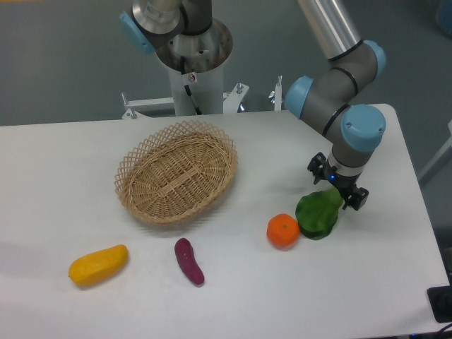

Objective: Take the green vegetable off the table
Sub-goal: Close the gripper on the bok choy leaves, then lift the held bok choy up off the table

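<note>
White surface: the table (63, 176) is a broad, smooth matte top with rounded corners, filling most of what I can see.
Room: grey floor or wall behind it, with the arm's round metal base standing at the far edge of the table.
Arm: grey tubes with light blue joint caps, bending down from the upper right to the right side of the table.
Gripper (337, 196): black, pointing down right at the top edge of the green vegetable; whether its fingers are spread or pressed on the leaves I cannot tell from here.
Green vegetable (317, 215): rounded, glossy dark green leaves, low on the right side of the table, under the gripper.
Orange (283, 230): small, round, dimpled, touching or just beside the vegetable's left side.
Basket (176, 171): oval woven wicker with an open lattice rim, at the back of the table, left of centre, well apart from the vegetable.
Purple piece (189, 260): small, elongated, eggplant-like, near the front.
Yellow fruit (98, 265): smooth, oblong, at the front left.
</note>
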You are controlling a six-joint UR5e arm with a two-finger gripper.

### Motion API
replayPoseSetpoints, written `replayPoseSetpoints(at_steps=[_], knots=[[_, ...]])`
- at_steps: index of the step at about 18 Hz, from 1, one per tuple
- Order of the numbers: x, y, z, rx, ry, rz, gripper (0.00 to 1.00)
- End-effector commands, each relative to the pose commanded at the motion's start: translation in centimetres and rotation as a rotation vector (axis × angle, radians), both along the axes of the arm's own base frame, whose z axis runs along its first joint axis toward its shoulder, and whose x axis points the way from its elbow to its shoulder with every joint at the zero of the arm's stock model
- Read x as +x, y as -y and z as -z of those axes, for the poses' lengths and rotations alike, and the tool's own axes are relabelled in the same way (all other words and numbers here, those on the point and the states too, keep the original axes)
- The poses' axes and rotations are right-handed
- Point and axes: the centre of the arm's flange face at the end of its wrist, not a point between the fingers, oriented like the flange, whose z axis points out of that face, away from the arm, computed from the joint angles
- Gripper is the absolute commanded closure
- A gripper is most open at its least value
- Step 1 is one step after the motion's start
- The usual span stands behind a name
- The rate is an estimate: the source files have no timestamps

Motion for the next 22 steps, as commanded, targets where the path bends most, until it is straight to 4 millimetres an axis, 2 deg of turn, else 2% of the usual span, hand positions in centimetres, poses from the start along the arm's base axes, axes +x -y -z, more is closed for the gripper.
replayPoseSetpoints(at_steps=[3,4,5,7,9,11,22], knots=[[-0.1,0.0,-0.3,0.003,-0.006,-0.008,0.67],[-0.3,-0.1,-0.8,0.005,-0.011,-0.003,0.75],[-0.3,-0.1,-1.1,0.007,-0.016,-0.011,0.79],[-0.8,-0.2,-2.1,0.013,-0.031,-0.012,0.79],[-1.3,-0.2,-3.9,0.019,-0.05,-0.009,0.79],[-1.9,0.4,-4.8,0.011,-0.032,-0.015,0.79],[-5.7,-1.2,-12.6,-0.004,0.006,-0.018,0.77]])
